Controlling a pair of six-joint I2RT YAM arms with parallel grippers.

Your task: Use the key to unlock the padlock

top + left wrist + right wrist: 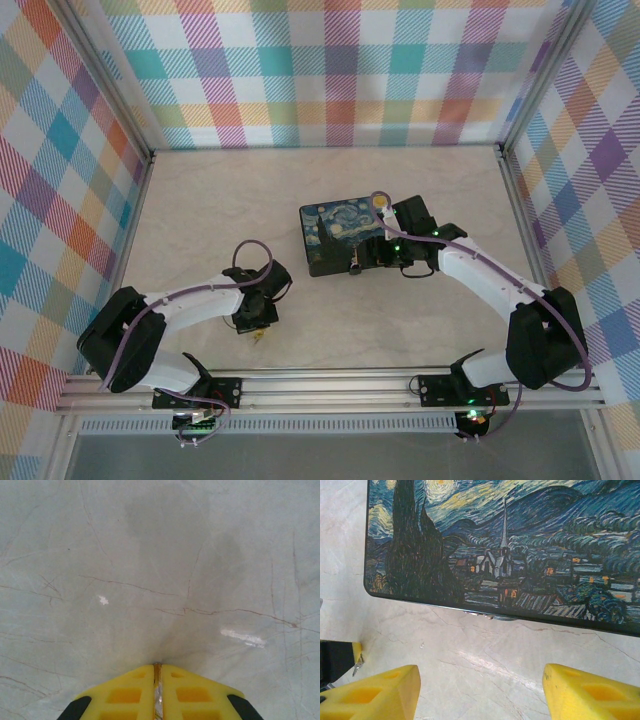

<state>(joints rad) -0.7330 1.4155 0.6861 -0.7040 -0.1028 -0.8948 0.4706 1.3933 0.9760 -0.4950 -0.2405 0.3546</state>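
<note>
Pinching 1 key (pixel 158 694): L gripper (pixel 157 669); 1 box (pixel 343 236)

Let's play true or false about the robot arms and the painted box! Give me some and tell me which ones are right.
1. The left gripper is shut, with a thin metal strip, likely the key, pinched inside. True.
2. The right gripper is squeezed shut. False: its yellow fingers stand wide apart and hold nothing.
3. The box has a swirly night sky painted on its lid. True.
4. The box sits right beside the left gripper. False: it lies in front of the right gripper, and the left one is over bare table.
</note>
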